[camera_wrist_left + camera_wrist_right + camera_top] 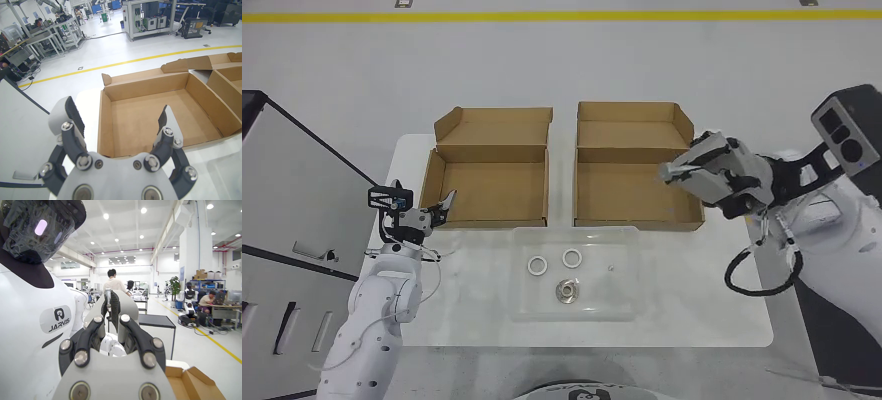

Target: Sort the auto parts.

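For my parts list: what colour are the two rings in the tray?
White; the rings show best in the top view.

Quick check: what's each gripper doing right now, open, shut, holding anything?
Left gripper: open, empty.
Right gripper: shut on a small threaded metal part.

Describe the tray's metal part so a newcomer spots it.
On the white table, in front of the two open cardboard boxes, lies a clear plastic tray. Its round grey metal part lies nearest the robot; the two others are white rings.
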Motion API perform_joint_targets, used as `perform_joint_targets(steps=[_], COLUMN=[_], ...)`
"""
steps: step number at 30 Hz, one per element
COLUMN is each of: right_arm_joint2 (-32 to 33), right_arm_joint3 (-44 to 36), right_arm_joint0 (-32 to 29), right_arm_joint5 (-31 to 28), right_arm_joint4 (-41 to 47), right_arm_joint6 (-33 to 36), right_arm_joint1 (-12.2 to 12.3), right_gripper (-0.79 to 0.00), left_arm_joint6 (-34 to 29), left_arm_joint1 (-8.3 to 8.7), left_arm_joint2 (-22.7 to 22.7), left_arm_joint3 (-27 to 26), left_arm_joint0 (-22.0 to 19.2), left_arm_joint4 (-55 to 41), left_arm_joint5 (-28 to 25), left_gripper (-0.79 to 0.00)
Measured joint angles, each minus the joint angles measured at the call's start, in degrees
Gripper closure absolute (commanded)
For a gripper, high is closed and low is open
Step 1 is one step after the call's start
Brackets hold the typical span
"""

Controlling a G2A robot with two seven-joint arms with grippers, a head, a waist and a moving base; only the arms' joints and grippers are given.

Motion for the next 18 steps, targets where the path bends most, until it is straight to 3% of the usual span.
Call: perform_joint_targets(steps=[10,18], right_arm_joint2=[17.4,25.9], right_arm_joint3=[2.7,1.5], right_arm_joint0=[-9.4,-14.4], right_arm_joint5=[0.5,7.1], right_arm_joint4=[6.1,5.7], right_arm_joint6=[21.6,39.8], right_arm_joint1=[5.4,7.8], right_gripper=[0.0,0.0], left_arm_joint6=[0.0,0.0], left_arm_joint1=[0.0,0.0], left_arm_joint2=[0.0,0.0], left_arm_joint3=[0.0,0.0], left_arm_joint0=[0.0,0.0], left_arm_joint4=[0.0,0.0], left_arm_joint5=[0.0,0.0], left_gripper=[-0.785,-0.785])
